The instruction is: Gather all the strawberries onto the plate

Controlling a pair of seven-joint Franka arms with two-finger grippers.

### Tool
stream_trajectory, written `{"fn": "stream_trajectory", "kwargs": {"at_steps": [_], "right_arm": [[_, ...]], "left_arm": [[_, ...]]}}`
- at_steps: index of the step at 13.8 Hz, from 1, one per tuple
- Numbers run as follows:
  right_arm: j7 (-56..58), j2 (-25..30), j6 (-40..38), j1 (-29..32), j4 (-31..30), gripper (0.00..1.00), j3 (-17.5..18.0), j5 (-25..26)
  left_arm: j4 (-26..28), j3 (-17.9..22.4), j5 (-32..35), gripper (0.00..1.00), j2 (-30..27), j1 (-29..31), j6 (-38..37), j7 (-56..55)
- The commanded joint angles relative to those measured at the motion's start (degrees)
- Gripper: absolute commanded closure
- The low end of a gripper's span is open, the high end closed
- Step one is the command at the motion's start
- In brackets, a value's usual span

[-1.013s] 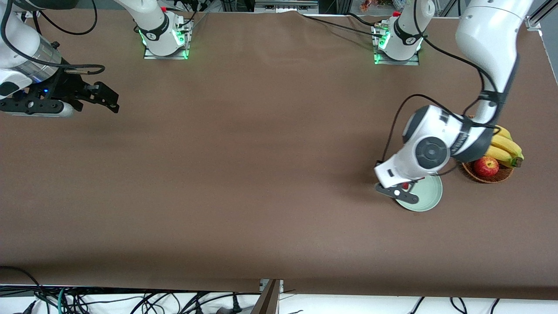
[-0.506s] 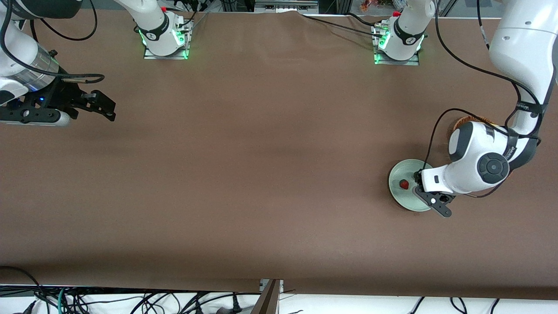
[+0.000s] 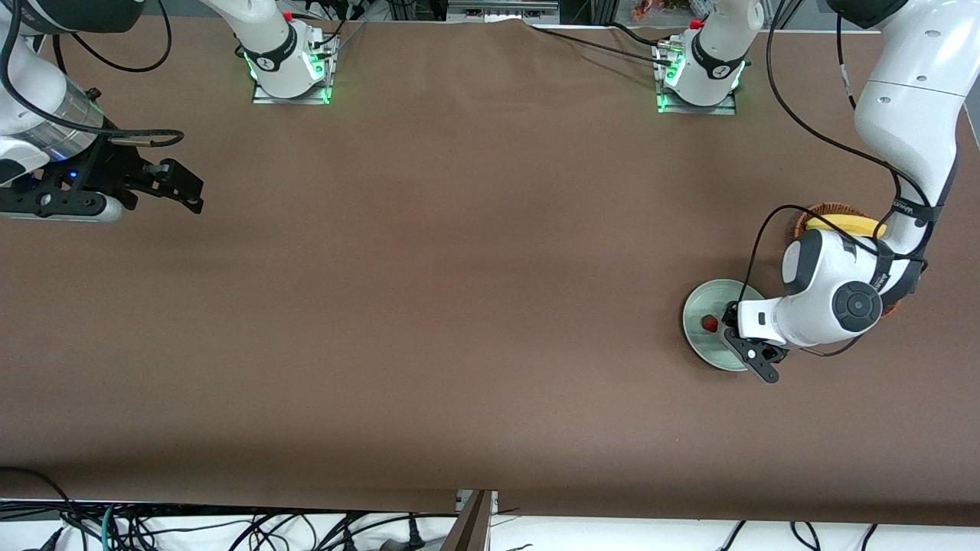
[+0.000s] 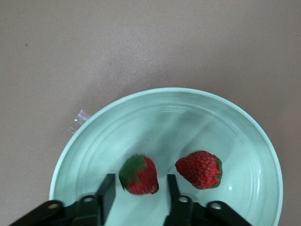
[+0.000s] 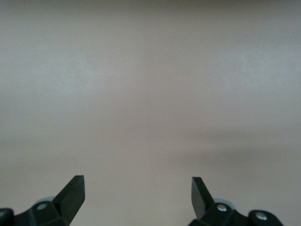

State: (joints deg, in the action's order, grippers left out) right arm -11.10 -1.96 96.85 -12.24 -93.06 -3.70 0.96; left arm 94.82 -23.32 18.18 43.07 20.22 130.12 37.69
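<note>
- Strawberries: two show in the left wrist view, one lying between the left gripper's fingers and a second just beside it. Both rest inside the plate. The front view shows only one berry, at about nine o'clock from the plate's centre.
- Plate: pale mint-green, flat on the brown table, toward the left arm's end and nearest to the front camera of all the things named here.
- Left gripper: low over the plate. Its jaws are parted, with a narrow gap on either side of the first berry, so the berry is released.
- Wicker basket: at about one o'clock from the plate and farther from the camera, largely covered by the left arm. A yellow banana lies in it.
- Right gripper: at about ten o'clock from the plate and well apart from it, over bare table at the right arm's end. Its jaws are spread wide and hold nothing; this arm waits.
</note>
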Motion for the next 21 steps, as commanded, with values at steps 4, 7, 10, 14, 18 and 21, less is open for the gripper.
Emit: {"fn": "stream_trajectory", "kwargs": {"at_steps": [4,7,10,14,18,21], "right_arm": [[-0.3,-0.8,-0.6,0.1,2.1,0.0,0.4,0.1],[-0.3,-1.0,-0.7,0.1,2.2,0.0,0.4,0.0],[-0.2,-1.1,-0.7,0.1,2.2,0.0,0.4,0.1],[-0.2,-1.1,-0.7,0.0,2.3,0.0,0.4,0.0],[-0.2,-1.1,-0.7,0.0,2.2,0.0,0.4,0.0],[-0.2,-1.1,-0.7,0.0,2.2,0.0,0.4,0.0]], "left_arm": [[-2.8,-1.4,0.3,0.0,-4.5,1.3,-7.4,0.1],[-7.9,-2.8,-2.6,0.0,-7.4,0.3,-18.6,-4.4],[-11.3,-6.4,-2.7,0.0,-12.4,0.3,-29.1,-11.0],[-14.0,-8.3,-2.9,0.0,-20.7,-0.3,-36.8,-25.9],[-21.2,-6.9,-4.7,0.0,-23.8,-3.1,-42.2,-33.3],[-14.9,11.2,-15.8,0.0,-32.6,-14.4,-42.1,-37.5]]}}
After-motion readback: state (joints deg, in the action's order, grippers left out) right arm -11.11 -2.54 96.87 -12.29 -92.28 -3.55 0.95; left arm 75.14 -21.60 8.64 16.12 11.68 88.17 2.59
